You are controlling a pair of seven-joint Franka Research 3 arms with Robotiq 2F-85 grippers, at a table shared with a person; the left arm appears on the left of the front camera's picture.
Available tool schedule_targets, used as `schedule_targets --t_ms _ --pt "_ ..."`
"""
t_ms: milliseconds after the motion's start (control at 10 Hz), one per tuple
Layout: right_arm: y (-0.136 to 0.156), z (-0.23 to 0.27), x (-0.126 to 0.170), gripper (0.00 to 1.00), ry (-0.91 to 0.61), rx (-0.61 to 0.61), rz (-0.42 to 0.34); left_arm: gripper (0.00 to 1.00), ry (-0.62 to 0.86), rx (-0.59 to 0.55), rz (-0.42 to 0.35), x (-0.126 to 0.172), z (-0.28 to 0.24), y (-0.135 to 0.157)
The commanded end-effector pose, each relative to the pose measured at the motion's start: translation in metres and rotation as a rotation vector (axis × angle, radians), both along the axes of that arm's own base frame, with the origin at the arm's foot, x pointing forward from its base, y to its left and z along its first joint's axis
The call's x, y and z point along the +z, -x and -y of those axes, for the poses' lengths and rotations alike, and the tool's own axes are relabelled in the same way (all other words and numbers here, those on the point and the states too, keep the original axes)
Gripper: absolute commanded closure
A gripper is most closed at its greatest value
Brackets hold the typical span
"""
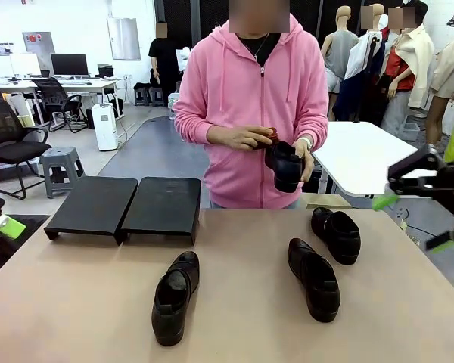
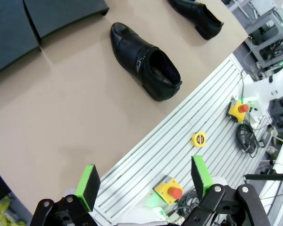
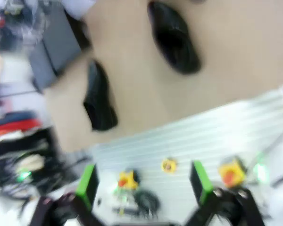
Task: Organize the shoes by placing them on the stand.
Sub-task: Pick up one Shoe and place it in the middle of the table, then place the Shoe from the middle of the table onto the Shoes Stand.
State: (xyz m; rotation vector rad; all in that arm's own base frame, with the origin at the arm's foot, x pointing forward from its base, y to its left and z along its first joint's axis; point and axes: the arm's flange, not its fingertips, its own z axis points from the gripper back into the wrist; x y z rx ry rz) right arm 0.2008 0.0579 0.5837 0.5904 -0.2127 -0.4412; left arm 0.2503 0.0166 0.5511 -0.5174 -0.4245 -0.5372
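Three black glossy shoes lie on the tan table: one front centre (image 1: pixel 174 299), one right of centre (image 1: pixel 314 278) and one behind it (image 1: pixel 337 234). A person in a pink hoodie holds a fourth shoe (image 1: pixel 285 165) in both hands above the far edge. The black two-platform stand (image 1: pixel 125 206) sits at the far left with nothing on it. My right gripper (image 1: pixel 412 221) hangs open off the table's right side. My left gripper (image 2: pixel 144 181) is open off the table's left side, with a shoe (image 2: pixel 146 63) ahead of it. The blurred right wrist view shows my open right gripper (image 3: pixel 144 183) and two shoes (image 3: pixel 174 37) (image 3: pixel 99 99).
A ribbed metal apron (image 2: pixel 179 141) with yellow emergency-stop boxes (image 2: pixel 169 189) runs along the table's near side. A white table (image 1: pixel 363 155) stands behind the person at the right. Bare tabletop lies between the stand and the shoes.
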Motion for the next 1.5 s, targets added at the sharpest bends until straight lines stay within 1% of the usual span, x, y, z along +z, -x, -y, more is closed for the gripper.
schedule_targets --t_ms 0,100,200,300,400,600,700,1400 --pt "-0.048 0.084 -0.002 0.00 -0.076 0.158 -0.208 0.00 0.017 -0.013 0.004 0.000 -0.001 -0.001" --pt "-0.051 0.105 -0.008 0.00 -0.120 0.175 -0.178 0.00 0.017 -0.013 0.004 0.000 -0.001 -0.001" --pt "-0.054 0.120 -0.016 0.00 -0.145 0.228 -0.173 0.00 0.017 -0.013 0.004 0.000 -0.001 -0.001" --pt "-0.051 0.127 -0.025 0.00 -0.178 0.293 -0.150 0.00 0.017 -0.013 0.004 0.000 -0.001 -0.001" --pt "-0.049 0.128 -0.032 0.00 -0.191 0.327 -0.108 0.00 0.017 -0.013 0.004 0.000 -0.001 -0.001" --pt "-0.047 0.120 -0.044 0.00 -0.132 0.317 -0.034 0.00 0.017 -0.013 0.004 0.000 -0.001 -0.001" --pt "-0.052 0.135 -0.037 0.00 -0.163 0.302 -0.124 0.00 0.017 -0.013 0.004 0.000 -0.001 -0.001" --pt "-0.052 0.135 -0.037 0.00 -0.163 0.302 -0.124 0.00 0.017 -0.013 0.004 0.000 -0.001 -0.001"
